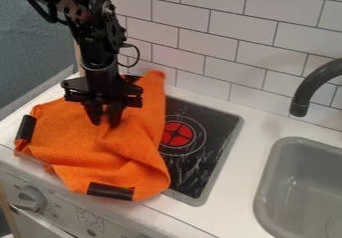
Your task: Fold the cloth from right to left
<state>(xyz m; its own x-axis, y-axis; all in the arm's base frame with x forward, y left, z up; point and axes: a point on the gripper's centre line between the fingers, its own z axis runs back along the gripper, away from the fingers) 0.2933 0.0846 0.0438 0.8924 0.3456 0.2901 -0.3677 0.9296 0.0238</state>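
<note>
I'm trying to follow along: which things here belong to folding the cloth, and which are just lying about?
Part of the job:
orange cloth
black two-finger gripper

Just there:
black stovetop
gray sink
dark faucet
control knob

Tool (105, 121) over orange cloth (93, 152) at left; stove (214, 137) centre; sink (304, 182) lower right; black faucet (310, 86) above.

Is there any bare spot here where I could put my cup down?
Yes: the white counter between the stove top and the sink is bare, and looks the likeliest spot. A narrower bare strip runs between the stove top and the tiled wall. The left side is crowded: the orange cloth lies there, with the end effector over it.
</note>
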